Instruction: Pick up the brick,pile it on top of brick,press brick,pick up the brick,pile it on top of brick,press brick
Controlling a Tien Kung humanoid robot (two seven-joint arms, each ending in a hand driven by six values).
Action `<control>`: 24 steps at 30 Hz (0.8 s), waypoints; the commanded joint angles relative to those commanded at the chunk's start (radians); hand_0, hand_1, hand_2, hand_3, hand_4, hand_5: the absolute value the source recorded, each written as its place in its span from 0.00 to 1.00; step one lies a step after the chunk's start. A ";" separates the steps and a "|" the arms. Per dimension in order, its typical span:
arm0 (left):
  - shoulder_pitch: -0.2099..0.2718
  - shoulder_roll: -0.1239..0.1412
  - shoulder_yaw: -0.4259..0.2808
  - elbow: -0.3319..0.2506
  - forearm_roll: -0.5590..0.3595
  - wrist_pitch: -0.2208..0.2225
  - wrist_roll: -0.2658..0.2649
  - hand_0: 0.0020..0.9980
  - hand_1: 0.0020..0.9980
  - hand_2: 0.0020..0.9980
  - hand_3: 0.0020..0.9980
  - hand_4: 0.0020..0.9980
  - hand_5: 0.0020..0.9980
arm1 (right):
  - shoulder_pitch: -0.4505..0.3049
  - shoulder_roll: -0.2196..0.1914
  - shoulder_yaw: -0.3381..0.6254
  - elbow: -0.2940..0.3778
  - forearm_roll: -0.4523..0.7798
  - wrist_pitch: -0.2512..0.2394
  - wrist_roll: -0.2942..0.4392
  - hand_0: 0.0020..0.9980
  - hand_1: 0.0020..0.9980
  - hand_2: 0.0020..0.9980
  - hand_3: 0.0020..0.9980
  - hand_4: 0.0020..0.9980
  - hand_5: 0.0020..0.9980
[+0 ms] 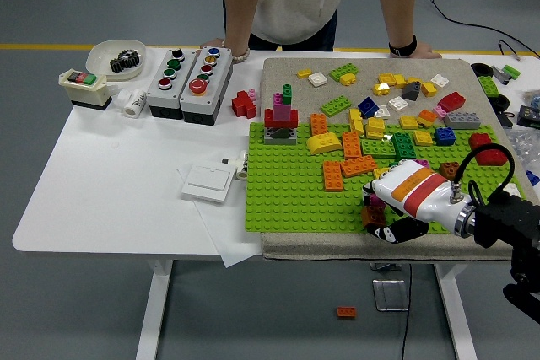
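Note:
My right hand (381, 218), white with an orange-and-red band, lies over the near right corner of the green baseplate (287, 191). Its fingers are curled on a small brown brick (373, 215) with a magenta piece (375, 201) on top, standing at the plate's front edge. The thumb (398, 231) hooks under the near side. Orange bricks (346, 166) lie flat on the plate just beyond the hand. A red, grey and magenta tower (281, 118) stands at the plate's far left corner. Many loose bricks (405, 99) are scattered on the mat behind.
A person stands at the far side with both hands (412, 50) resting on the table's far edge. Two button boxes (190, 82), a switch (83, 86), a bowl with a gear (118, 58) and a white plate switch (208, 181) sit to the left. An orange brick (346, 312) lies on the floor.

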 joint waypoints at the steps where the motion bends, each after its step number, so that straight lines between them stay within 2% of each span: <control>1: 0.001 0.000 -0.001 0.000 0.001 0.000 0.000 0.84 0.81 0.81 0.62 0.72 0.68 | -0.001 0.001 0.000 -0.002 0.000 -0.001 0.002 0.23 0.16 0.21 0.46 0.74 0.36; 24: -0.001 0.001 -0.001 -0.002 0.003 0.000 0.001 0.85 0.81 0.82 0.62 0.72 0.68 | -0.006 0.011 0.004 -0.038 0.000 -0.044 0.020 0.23 0.17 0.22 0.45 0.75 0.35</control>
